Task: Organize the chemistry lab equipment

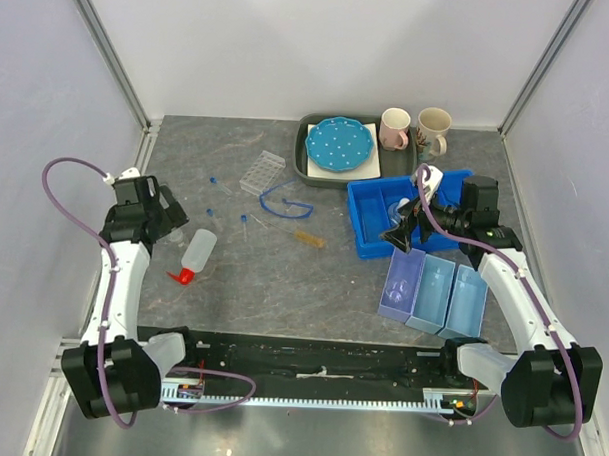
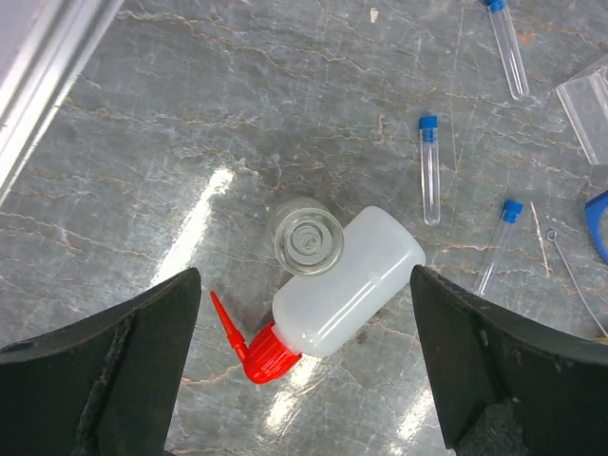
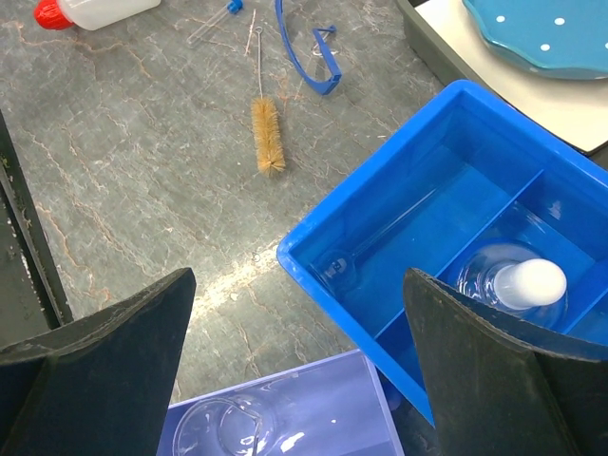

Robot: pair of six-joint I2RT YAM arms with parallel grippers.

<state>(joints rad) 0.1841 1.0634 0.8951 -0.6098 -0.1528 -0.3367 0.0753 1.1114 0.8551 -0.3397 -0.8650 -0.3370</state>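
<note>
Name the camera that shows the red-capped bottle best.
Left wrist view: the bottle lies on its side, whole, close and sharp. The top view shows it whole but small; the right wrist view catches only part at its top edge.

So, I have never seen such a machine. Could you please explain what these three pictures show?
These are two robot arms bolted to a table. The wide picture looks down from above; the other two come from a camera on each wrist. The left end effector hovers open over a red-capped bottle and a small glass flask, with blue-capped tubes nearby. The right end effector is open above a blue tray holding glassware; a brush lies beside it. Farther back sit a plate and two mugs. Nothing is held.
</note>
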